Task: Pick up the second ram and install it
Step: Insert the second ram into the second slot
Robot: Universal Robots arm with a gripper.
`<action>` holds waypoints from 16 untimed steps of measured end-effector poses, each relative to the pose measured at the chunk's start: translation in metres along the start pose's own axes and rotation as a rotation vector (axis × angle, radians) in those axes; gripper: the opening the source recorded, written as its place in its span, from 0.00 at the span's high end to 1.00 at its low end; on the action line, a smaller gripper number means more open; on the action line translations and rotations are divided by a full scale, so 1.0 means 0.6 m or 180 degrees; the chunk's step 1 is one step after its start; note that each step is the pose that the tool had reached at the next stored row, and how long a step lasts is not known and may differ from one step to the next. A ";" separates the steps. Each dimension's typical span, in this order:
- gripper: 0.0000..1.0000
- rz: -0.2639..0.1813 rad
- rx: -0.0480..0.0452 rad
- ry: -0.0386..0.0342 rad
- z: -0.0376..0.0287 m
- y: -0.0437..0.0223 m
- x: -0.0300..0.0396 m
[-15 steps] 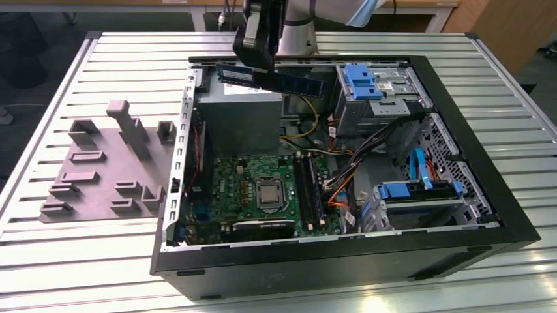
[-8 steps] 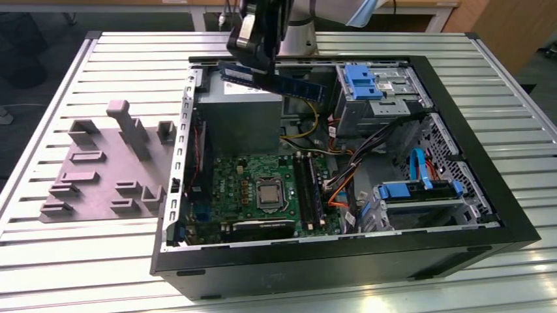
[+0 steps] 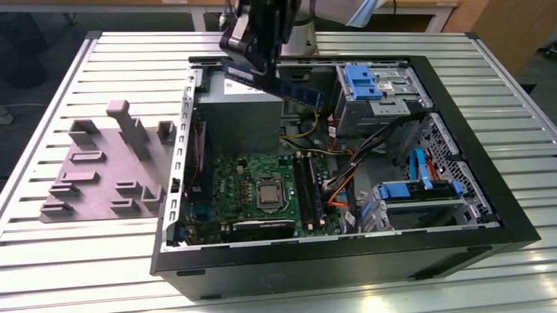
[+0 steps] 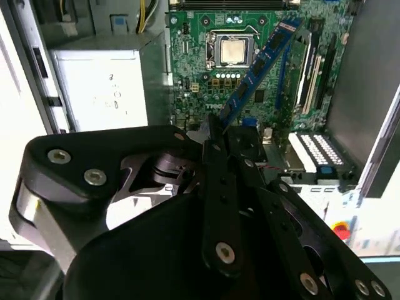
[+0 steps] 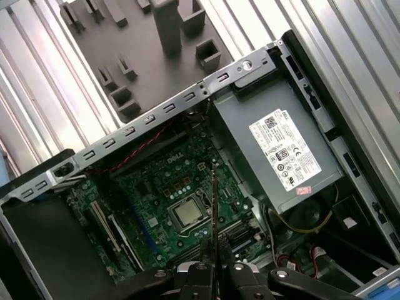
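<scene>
Firstly, a ribbed metal surface [image 3: 104,52] is recorded, on which an open black computer case [image 3: 348,261] is laid. A grey fixture plate [image 3: 96,169] is set beside it toward the exterior view's left. Wooden furniture is seen beyond the far edge. The second ram [image 3: 291,90] is clamped near its middle by the pincer [image 3: 259,65] and held tilted in the air above the case, near the grey power supply [image 3: 235,117] and clear of the green motherboard [image 3: 261,189]. The arm is cut off at the exterior view's upper edge. The gripped middle part is hidden between the fingers. In the first wrist view the strip is shown edge-on as a thin line.
</scene>
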State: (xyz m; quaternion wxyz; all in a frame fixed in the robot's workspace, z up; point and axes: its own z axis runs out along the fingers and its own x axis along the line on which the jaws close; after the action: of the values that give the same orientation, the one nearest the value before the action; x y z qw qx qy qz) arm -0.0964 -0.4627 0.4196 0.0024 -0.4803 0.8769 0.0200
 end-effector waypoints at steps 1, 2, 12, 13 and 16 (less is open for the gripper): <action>0.86 0.0056 0.0002 -0.0001 0.000 0.000 0.000; 0.86 0.0115 0.0004 -0.0002 0.001 0.000 0.000; 0.86 0.0681 0.0021 -0.0014 0.005 0.000 0.000; 0.86 0.0793 0.0025 -0.0016 0.006 0.000 0.000; 0.86 0.1013 0.0031 -0.0022 0.007 0.000 0.000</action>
State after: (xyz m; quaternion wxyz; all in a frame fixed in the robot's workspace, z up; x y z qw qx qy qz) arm -0.0965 -0.4627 0.4153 0.0045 -0.3352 0.9420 0.0176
